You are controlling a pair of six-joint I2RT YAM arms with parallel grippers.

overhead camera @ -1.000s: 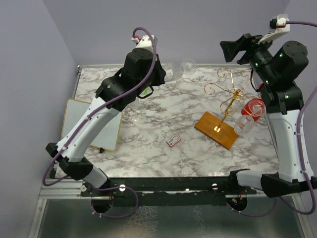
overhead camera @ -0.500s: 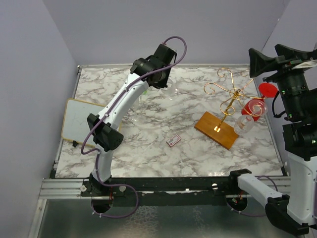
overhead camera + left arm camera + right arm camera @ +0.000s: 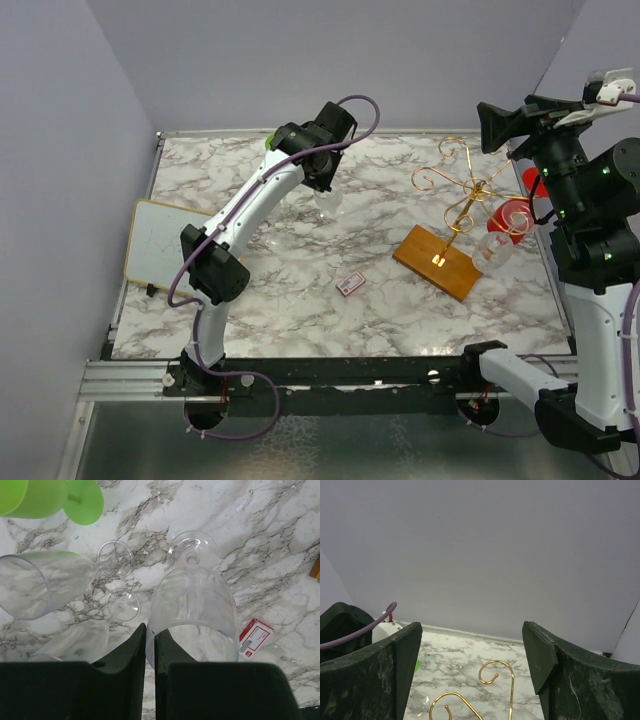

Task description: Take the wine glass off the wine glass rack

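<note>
My left gripper (image 3: 149, 639) is shut on the rim of a clear wine glass (image 3: 192, 612). The glass hangs upright, foot down, close over the marble; in the top view the left gripper (image 3: 326, 192) holds the wine glass (image 3: 329, 206) at the back middle. The gold wire wine glass rack (image 3: 465, 190) stands on its wooden base (image 3: 447, 262) at the right. A red glass (image 3: 516, 215) and a clear glass (image 3: 493, 250) hang from it. My right gripper (image 3: 487, 125) is open, raised above and behind the rack, with only the rack's gold curls (image 3: 496, 677) below its jaws.
Two clear glasses (image 3: 40, 582) (image 3: 75, 641) stand on the marble beside the held one, and a green glass (image 3: 45, 497) stands farther back. A red-and-white card (image 3: 350, 284) lies mid-table. A white board (image 3: 180, 250) sits at the left edge.
The left arm has stretched out and brought the clear glass from up near the back down to just above the marble, now upright. The right arm shifted slightly, gripper still open.
</note>
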